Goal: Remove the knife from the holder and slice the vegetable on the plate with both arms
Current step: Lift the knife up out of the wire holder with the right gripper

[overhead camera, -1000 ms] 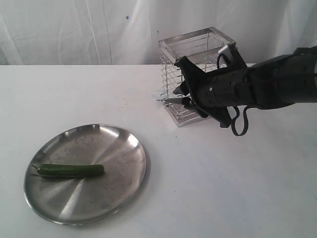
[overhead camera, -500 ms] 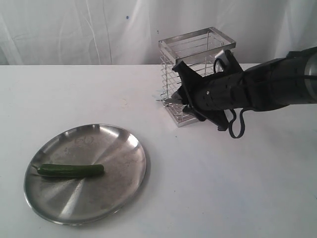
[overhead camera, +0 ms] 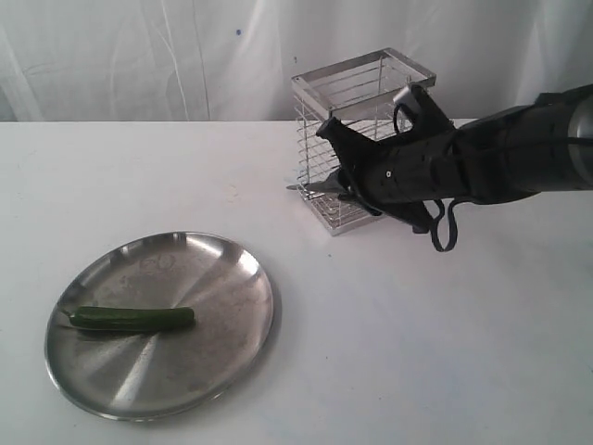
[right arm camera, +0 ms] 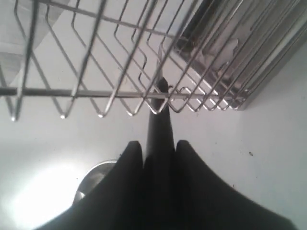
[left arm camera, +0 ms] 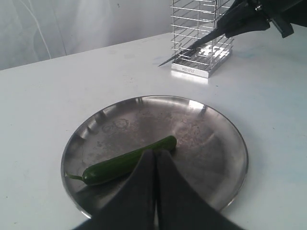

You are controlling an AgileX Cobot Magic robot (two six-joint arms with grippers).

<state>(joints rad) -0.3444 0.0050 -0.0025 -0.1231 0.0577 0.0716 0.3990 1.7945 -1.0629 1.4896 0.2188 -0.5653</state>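
The steel-wire holder (overhead camera: pixel 363 102) stands at the back of the table. The knife (overhead camera: pixel 309 187) lies about level, its blade tip poking out through the holder's wires (right arm camera: pixel 120 57). My right gripper (overhead camera: pixel 346 182) is beside the holder, shut on the knife's black handle (right arm camera: pixel 159 132). The blade (left arm camera: pixel 192 46) also shows in the left wrist view, next to the holder (left arm camera: pixel 201 28). The green vegetable (overhead camera: pixel 134 319) lies on the round steel plate (overhead camera: pixel 232 269). My left gripper (left arm camera: pixel 156 153) hangs shut and empty off to the side of the plate (left arm camera: pixel 206 139), well above the table. It is out of the exterior view.
The white table (overhead camera: pixel 417 352) runs back to a white curtain (overhead camera: pixel 139 56). The right arm (overhead camera: pixel 500 162) reaches in from the right edge, a cable loop (overhead camera: pixel 445 227) hanging under it.
The right gripper's fingers have closed on the knife handle. The gripper has edged left, and the holder has shifted slightly left with it. Plate and vegetable have not moved.
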